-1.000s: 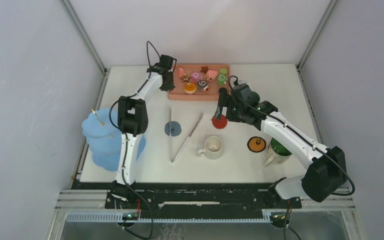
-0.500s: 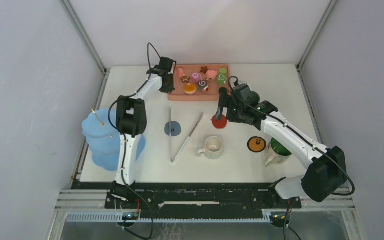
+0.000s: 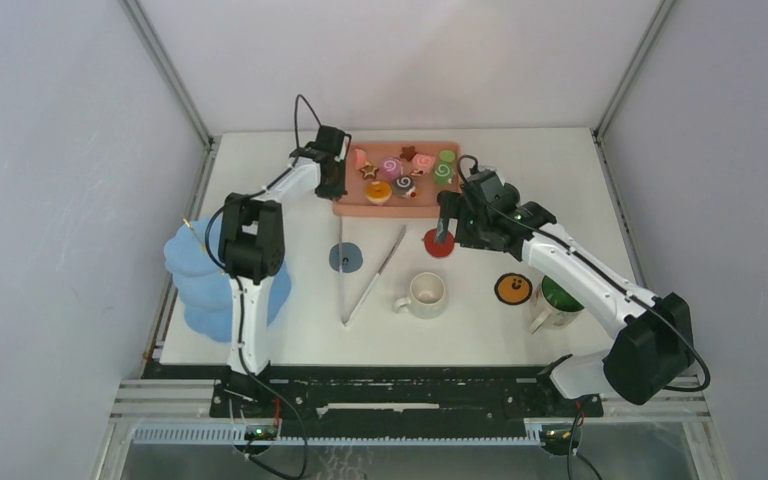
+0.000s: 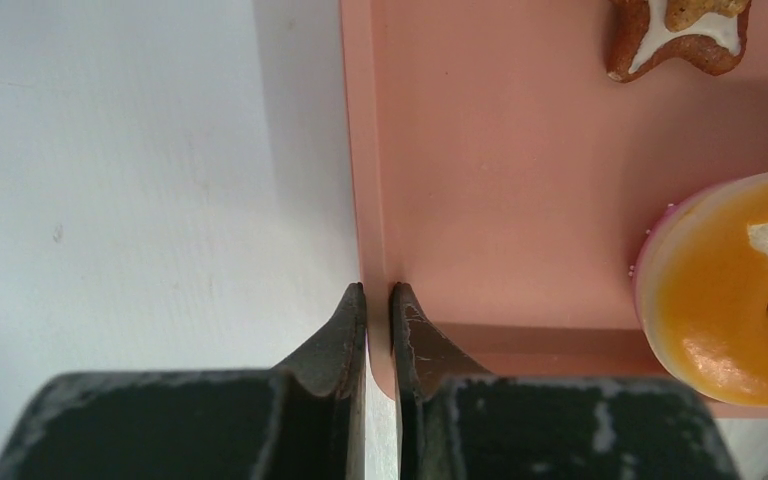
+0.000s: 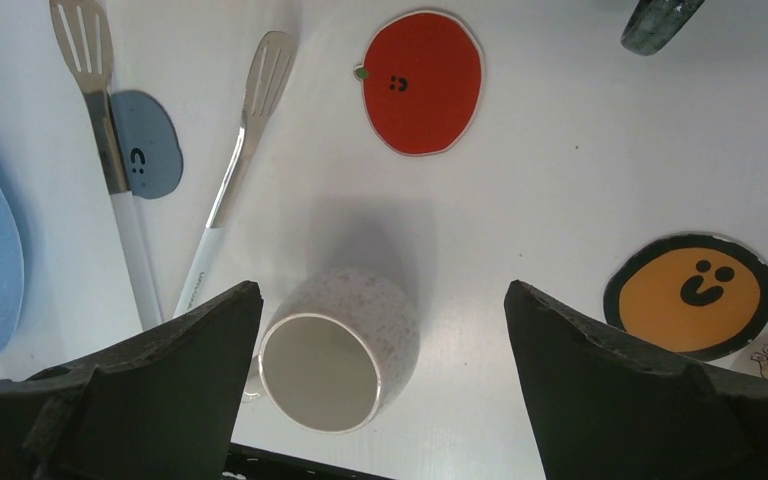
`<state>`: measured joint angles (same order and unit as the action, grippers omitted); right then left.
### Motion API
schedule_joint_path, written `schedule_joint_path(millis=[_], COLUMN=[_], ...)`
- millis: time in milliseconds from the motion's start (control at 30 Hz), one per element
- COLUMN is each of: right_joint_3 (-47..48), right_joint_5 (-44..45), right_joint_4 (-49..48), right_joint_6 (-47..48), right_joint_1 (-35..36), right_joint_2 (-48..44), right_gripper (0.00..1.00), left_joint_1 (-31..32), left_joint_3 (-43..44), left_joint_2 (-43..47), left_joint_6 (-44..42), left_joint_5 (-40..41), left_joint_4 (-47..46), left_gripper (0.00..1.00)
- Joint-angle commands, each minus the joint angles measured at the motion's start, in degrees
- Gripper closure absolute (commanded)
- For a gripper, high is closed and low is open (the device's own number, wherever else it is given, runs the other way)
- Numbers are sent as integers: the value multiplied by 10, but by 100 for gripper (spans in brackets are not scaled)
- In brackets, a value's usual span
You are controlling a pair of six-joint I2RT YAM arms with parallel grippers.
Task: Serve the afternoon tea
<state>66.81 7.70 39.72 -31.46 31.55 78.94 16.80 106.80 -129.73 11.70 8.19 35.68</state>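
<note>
Two claws reach over the white table [image 3: 580, 180]. The left claw [image 4: 378, 295] is pinched narrow on the left rim of the salmon-pink rectangular tray [image 4: 480, 200], close to its near corner, with bare table open to the left of that rim. On the tray we see an orange-glazed toy doughnut [image 4: 730, 290] and a brown star biscuit [image 4: 675, 35], both apart from the gripped rim.

The right claw [image 5: 380, 300] hangs spread wide, holding nothing, by the red coaster, beyond the speckled cream mug [image 5: 335, 350]. Around the mug lie a red round coaster [image 5: 423, 80], an orange round coaster [image 5: 690, 290] and thin metal tongs [image 5: 250, 130], one arm crossing a grey coaster [image 5: 145, 150]. The blue tiered dessert tower [image 3: 205, 275] crowds the table's left edge; the green mug [image 3: 560, 298] stands near the right edge.
</note>
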Motion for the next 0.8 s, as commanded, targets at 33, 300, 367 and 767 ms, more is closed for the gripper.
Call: schedule_joint_path(millis=[33,300,367,767], right_joint_3=[23,23,23,23], right_joint_5=[17,21,21,7], right_joint_4=[-1,-2,-2,-24], right_joint_6=[-11,-12,-12,13], right_joint_1=[7,22,24,29], right_joint_2=[-22,-29,-31,-39], right_gripper=[0,0,0,0], left_joint_1=[18,19,19,35], left_joint_3=[-22,-37,-34,8], left_joint_2=[38,60,73,294], left_joint_6=[-8,66,70,36], left_joint_5=[-8,-21,-14,20], left_joint_4=[19,29,34,88], left_gripper=[99,84,79,39])
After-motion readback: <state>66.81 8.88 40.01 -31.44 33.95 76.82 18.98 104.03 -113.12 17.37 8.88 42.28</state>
